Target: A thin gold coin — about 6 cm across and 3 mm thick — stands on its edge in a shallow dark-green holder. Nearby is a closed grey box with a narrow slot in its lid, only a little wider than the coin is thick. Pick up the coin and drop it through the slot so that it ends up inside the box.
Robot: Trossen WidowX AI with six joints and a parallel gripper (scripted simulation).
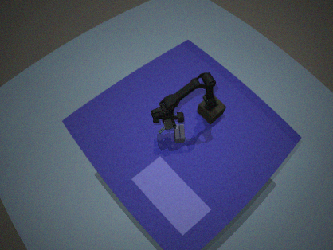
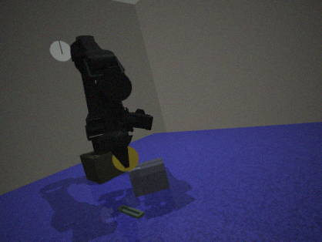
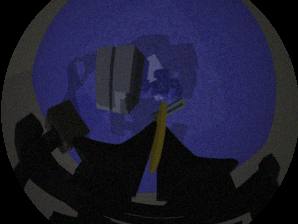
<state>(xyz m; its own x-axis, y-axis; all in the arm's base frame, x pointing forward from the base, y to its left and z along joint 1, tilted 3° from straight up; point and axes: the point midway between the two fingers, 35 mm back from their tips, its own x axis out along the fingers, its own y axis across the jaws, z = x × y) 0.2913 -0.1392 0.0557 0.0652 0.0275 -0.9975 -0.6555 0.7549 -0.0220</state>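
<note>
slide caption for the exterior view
Gripper holds the gold coin above the grey box; empty green holder lies below.

Arm (image 1: 187, 89) reaching from its base at three o'clock toward nine o'clock, elbow raised, wrist pitching down, gripper (image 2: 122, 159) hanging above the table, fingers (image 2: 120, 152) pinching the gold coin (image 2: 132, 158) upright on edge

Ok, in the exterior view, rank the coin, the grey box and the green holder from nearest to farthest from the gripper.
1. Coin: clamped in the gripper.
2. Grey box: just right of it, lower.
3. Green holder: on the mat below, farthest.
</note>
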